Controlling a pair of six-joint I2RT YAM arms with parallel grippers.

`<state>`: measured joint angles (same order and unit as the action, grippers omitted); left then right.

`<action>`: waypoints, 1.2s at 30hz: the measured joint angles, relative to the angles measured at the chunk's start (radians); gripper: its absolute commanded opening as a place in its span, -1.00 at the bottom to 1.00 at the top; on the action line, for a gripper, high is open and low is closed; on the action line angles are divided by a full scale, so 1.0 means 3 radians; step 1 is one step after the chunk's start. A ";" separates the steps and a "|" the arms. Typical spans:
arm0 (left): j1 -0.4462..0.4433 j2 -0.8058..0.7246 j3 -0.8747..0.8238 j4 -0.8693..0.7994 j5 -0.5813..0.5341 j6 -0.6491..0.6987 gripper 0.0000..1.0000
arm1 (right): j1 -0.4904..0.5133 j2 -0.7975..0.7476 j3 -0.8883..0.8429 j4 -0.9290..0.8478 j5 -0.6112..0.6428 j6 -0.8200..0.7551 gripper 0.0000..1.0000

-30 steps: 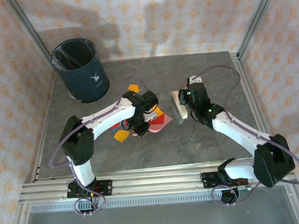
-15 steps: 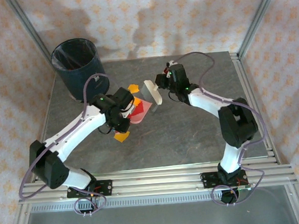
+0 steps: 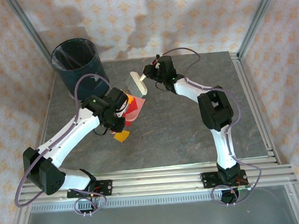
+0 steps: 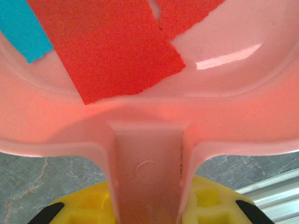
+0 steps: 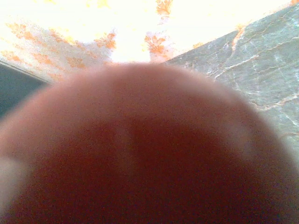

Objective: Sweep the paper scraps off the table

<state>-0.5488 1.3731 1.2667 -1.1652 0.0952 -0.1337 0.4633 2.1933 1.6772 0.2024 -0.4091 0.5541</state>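
1. From above: against a second ago, my left claw [image 3: 122, 113] has swung from the middle of the dark grey stone-patterned table [image 3: 182, 135] out toward the dark blue round bin [image 3: 79, 61]. It is clamped nearly shut on the handle of the pink plastic dustpan [image 3: 139, 105].
2. Same view: my right claw [image 3: 146, 76] has crossed from the right side to the far side of the dustpan. It is closed on the pale flat brush [image 3: 137, 83], which hangs just beyond my left claw.
3. The paper scraps [image 3: 130, 109] in the pan ahead of my left claw are red, orange and teal. One orange-yellow scrap [image 3: 122, 136] lies flat on the table just behind that claw.
4. Left wrist: my yellow fingers [image 4: 212, 210] pinch the pink handle [image 4: 148, 177] between them. Ahead, in the glossy pan, lie large torn red pieces [image 4: 112, 51] and a teal one [image 4: 21, 28] at the far left. The table and a silver aluminium rail [image 4: 275, 191] show beneath.
5. Right wrist: a blurred reddish-brown rounded mass [image 5: 140, 154] sits right against the lens; I cannot tell what it is. Table and patterned wallpaper [image 5: 117, 28] lie beyond.
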 measured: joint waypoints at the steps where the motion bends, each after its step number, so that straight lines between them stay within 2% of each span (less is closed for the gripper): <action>1: 0.0000 0.0000 -0.0003 0.0001 0.0000 0.0000 -1.00 | -0.0005 0.0079 0.0086 -0.0003 -0.0004 0.0051 -1.00; 8: 0.0005 -0.0010 -0.0062 -0.0008 0.0003 0.0001 -1.00 | -0.0045 0.0407 0.0409 -0.0267 0.0100 0.0347 -1.00; 14: 0.0006 -0.0020 -0.0088 -0.0013 0.0043 0.0011 -1.00 | -0.0075 0.0320 0.0127 -0.0343 0.0296 0.0474 -1.00; 24: -0.0013 0.0080 -0.0089 -0.0013 0.0187 0.0090 -1.00 | -0.0089 -0.0765 -0.1291 -0.0240 0.0778 0.0352 -1.00; 36: -0.0343 0.0645 0.0099 0.0000 0.0244 0.0189 -1.00 | -0.0093 -0.2080 -0.2461 -0.0655 0.1316 -0.0092 -1.00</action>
<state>-0.6518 1.5665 1.2964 -1.1652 0.1684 -0.0769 0.4355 1.5692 0.9390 0.0059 -0.0143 0.5266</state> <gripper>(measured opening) 0.240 0.219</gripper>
